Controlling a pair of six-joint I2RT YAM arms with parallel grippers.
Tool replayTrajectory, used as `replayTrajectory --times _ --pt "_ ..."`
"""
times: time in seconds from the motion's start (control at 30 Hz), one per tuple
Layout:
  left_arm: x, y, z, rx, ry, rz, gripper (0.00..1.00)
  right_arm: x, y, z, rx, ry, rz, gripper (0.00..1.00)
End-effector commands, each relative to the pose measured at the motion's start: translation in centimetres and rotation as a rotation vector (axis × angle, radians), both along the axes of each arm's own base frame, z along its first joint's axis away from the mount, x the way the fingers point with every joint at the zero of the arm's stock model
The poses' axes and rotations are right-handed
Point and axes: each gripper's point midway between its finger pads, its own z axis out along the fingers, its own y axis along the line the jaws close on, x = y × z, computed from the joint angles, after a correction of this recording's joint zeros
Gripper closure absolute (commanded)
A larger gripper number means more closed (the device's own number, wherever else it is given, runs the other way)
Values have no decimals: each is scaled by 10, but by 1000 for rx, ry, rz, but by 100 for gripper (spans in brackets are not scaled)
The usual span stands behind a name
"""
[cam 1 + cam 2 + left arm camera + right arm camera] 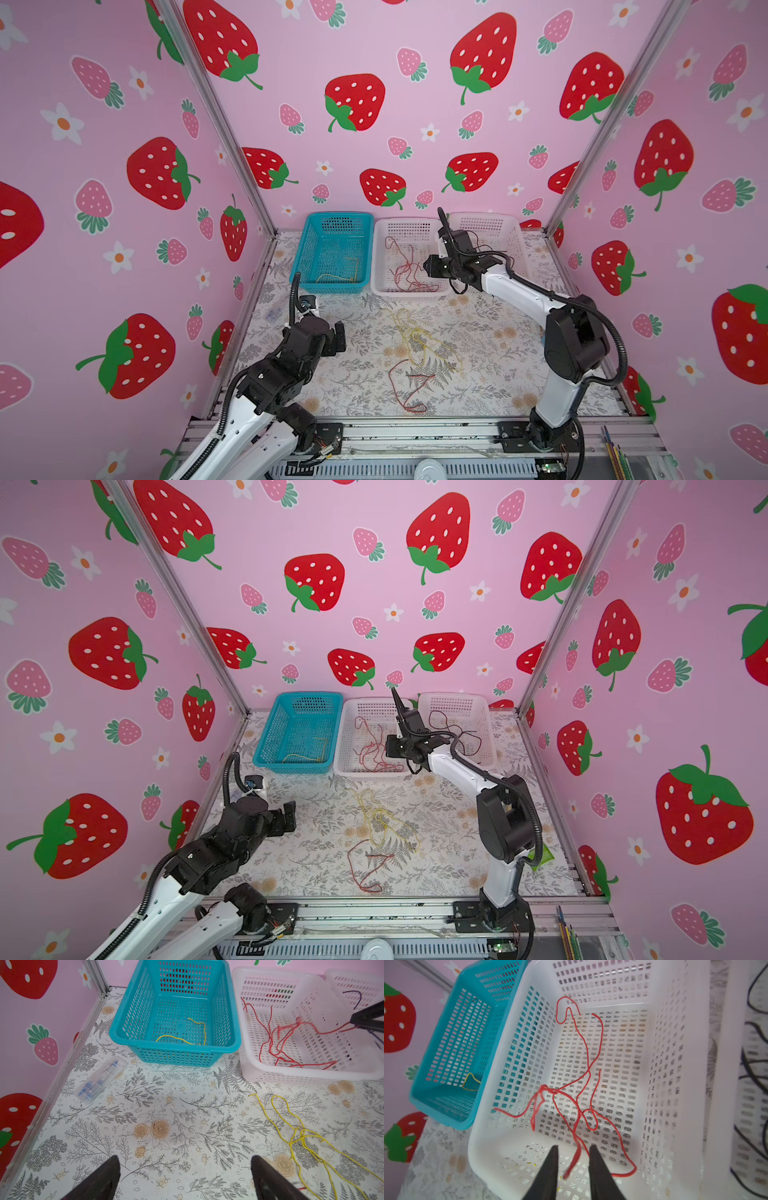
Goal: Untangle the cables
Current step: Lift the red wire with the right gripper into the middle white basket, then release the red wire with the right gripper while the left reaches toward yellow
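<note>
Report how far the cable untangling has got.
Done: one yellow cable lies in the teal basket, red cables in the middle white basket, black cables in the right-hand white basket.
In hand: the right gripper is open over the middle basket, a red strand loose between its jaws.
Left: a yellow tangle and a red cable on the table; the left gripper hovers open, empty.
</note>
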Motion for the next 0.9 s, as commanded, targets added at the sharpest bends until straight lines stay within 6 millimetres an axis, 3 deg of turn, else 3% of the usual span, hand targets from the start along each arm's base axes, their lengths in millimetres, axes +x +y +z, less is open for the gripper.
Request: replayTrajectory --times 0.0,0.17,0.37,0.63,0.87 --pt "1 -4 -1 -8 4 -18 1 -4 -4 28 9 -48 25 50" --pt "0 -18 -4 -17 29 -104 1 -23 -19 52 7 -101 35 35" --pt "-3 -43 -8 -58 74 -242 1 -64 -56 65 9 -176 20 25" --pt "-6 -78 -10 -218 175 -305 1 -116 -119 42 -46 -261 -63 19" --pt "3 -114 -33 -231 250 -328 1 -138 -152 15 -27 -357 -146 17"
